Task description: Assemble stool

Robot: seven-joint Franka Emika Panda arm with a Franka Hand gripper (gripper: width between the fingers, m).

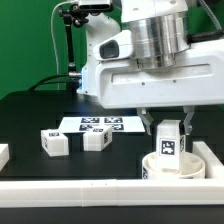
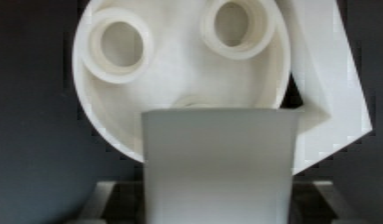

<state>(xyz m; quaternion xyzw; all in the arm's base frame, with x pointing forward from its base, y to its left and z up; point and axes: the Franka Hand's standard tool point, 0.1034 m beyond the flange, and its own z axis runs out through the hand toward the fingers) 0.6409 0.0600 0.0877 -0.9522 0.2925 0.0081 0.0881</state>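
My gripper (image 1: 168, 129) is shut on a white stool leg (image 1: 168, 146) with a marker tag on its face, held upright. Directly below it, the round white seat (image 1: 150, 167) lies at the exterior view's right, against the border rails. In the wrist view the leg (image 2: 214, 160) fills the middle between my fingers (image 2: 113, 196), and beyond it the seat (image 2: 174, 90) shows two round sockets. The leg's lower end hides whether it touches the seat. Two more legs (image 1: 54, 143) (image 1: 95, 140) lie loose on the black table toward the exterior view's left.
The marker board (image 1: 100, 124) lies flat behind the two loose legs. A long white rail (image 1: 100, 190) runs along the front edge and another rail (image 1: 212, 155) stands at the right of the seat. A small white piece (image 1: 3, 153) shows at the far left edge.
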